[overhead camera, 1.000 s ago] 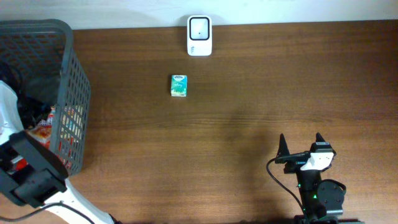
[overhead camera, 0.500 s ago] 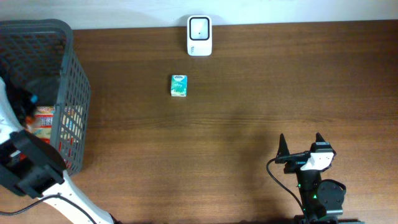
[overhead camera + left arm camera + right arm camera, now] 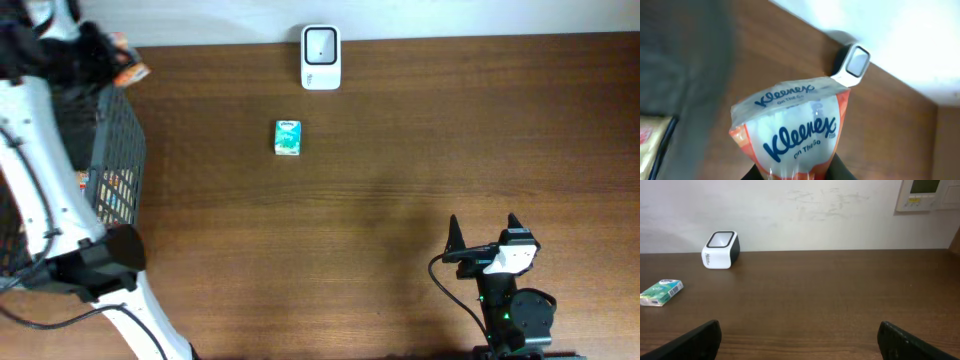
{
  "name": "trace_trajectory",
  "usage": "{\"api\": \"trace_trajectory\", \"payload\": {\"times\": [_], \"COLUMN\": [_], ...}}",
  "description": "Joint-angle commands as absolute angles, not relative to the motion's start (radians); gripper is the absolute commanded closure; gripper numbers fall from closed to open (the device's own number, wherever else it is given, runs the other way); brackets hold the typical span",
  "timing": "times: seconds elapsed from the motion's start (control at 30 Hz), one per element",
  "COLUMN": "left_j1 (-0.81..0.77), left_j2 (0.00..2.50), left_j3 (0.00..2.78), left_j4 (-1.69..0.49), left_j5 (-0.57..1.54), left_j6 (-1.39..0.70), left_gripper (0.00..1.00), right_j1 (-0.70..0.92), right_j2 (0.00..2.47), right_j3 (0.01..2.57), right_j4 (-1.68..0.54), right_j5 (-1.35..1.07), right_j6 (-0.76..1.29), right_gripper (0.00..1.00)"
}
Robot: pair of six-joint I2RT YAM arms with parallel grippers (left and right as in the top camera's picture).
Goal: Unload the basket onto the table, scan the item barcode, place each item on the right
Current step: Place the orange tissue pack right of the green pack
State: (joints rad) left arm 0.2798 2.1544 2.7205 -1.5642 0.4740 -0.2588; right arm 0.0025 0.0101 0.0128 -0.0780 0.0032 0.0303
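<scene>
My left gripper (image 3: 100, 52) is above the basket's far right corner, shut on an orange and white Kleenex tissue pack (image 3: 130, 71). In the left wrist view the pack (image 3: 795, 130) stands up from between the dark fingers (image 3: 842, 172), its printed front toward the camera; no barcode shows. The white barcode scanner (image 3: 320, 57) stands at the table's back edge, beyond the pack (image 3: 854, 64). My right gripper (image 3: 485, 235) rests near the front right, open with nothing between its fingers (image 3: 800, 335).
A grey mesh basket (image 3: 118, 150) with more packets inside stands at the left edge. A small green pack (image 3: 288, 137) lies on the brown table in front of the scanner, also at the left of the right wrist view (image 3: 661, 292).
The left arm has risen out of the basket and swung toward the back, carrying the Kleenex pack it closed on. The right arm has not moved.
</scene>
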Motion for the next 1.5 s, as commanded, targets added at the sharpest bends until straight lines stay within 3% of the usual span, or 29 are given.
{"api": "trace_trajectory", "payload": {"times": [0.0,0.17,0.4,0.57,0.73,0.8,0.83,0.97,1.1,1.13,1.17,1.2,1.47], "left_j1": [0.168,-0.067,-0.363,-0.467,-0.5,-0.499,-0.499,-0.485,-0.439,-0.42,-0.404,-0.381,-0.156], "left_j2": [2.106,2.137,2.259,2.412,2.541,2.555,2.555,2.55,2.535,2.526,2.518,2.506,2.31], "left_j3": [2.735,2.686,2.425,2.352,2.351,2.351,2.351,2.49,2.806,2.901,2.97,3.06,3.137], "left_j4": [-1.539,-1.547,-1.261,-1.163,-1.137,-1.137,-1.134,-1.224,-1.401,-1.455,-1.494,-1.541,-1.688], "left_j5": [0.421,0.313,0.239,0.141,0.081,0.081,0.081,0.081,0.081,0.081,0.081,0.081,0.07], "left_j6": [-0.179,-0.159,-0.171,-0.248,-0.333,-0.332,-0.332,-0.321,-0.321,-0.321,-0.321,-0.32,-0.218], "left_gripper": [1.0,1.0,0.99,1.0,0.83,0.49,0.39,0.36,0.34,0.27,0.07,0.04,0.01], "right_j1": [0.0,-0.001,-0.001,0.0,0.0,0.0,0.0,0.0,0.0,0.0,0.0,0.0,0.0], "right_j2": [0.004,0.003,0.003,0.003,0.003,0.003,0.003,0.003,0.003,0.003,0.003,0.004,0.003], "right_j3": [0.006,0.006,0.006,0.006,0.006,0.006,0.006,0.006,0.006,0.006,0.006,0.006,0.006], "right_j4": [-0.082,-0.082,-0.082,-0.082,-0.082,-0.082,-0.082,-0.082,-0.082,-0.082,-0.082,-0.082,-0.082], "right_j5": [0.009,0.009,0.009,0.009,0.009,0.009,0.009,0.009,0.009,0.009,0.009,0.009,0.009], "right_j6": [0.042,0.042,0.042,0.042,0.042,0.042,0.042,0.042,0.042,0.042,0.042,0.042,0.042], "right_gripper": [0.01,0.02,0.01,0.02,0.02,0.01,0.01,0.02,0.01,0.01,0.02,0.02,0.01]}}
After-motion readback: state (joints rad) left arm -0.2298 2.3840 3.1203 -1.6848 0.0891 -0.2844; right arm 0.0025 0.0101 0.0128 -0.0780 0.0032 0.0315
